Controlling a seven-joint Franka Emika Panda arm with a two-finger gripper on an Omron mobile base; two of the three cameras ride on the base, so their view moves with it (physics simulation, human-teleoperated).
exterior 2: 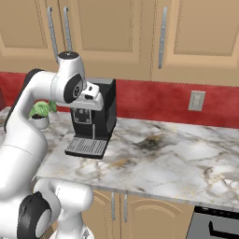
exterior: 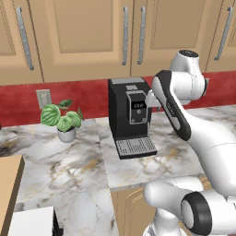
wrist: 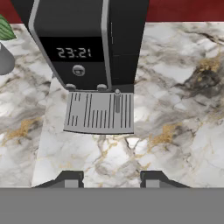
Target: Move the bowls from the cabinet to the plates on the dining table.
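Marble counter point(wrist: 175, 87), shut cabinet point(exterior: 83, 32) above, pincer point(wrist: 112, 179) part-open, empty

cabinet point(exterior: 87, 32) tops cropped, plant point(wrist: 4, 28) cut by edge, coffee machine point(exterior 2: 100, 109) partly behind arm

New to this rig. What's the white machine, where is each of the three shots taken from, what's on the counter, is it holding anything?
It is a white robot arm on a driving base, in a rendered kitchen. Two shots look over it from behind, left and right. The third looks from its hand, with the tool at the bottom: fingers apart, nothing between them. On the marble counter stand a black coffee machine and a potted plant. Above hang tan cabinets, doors closed.
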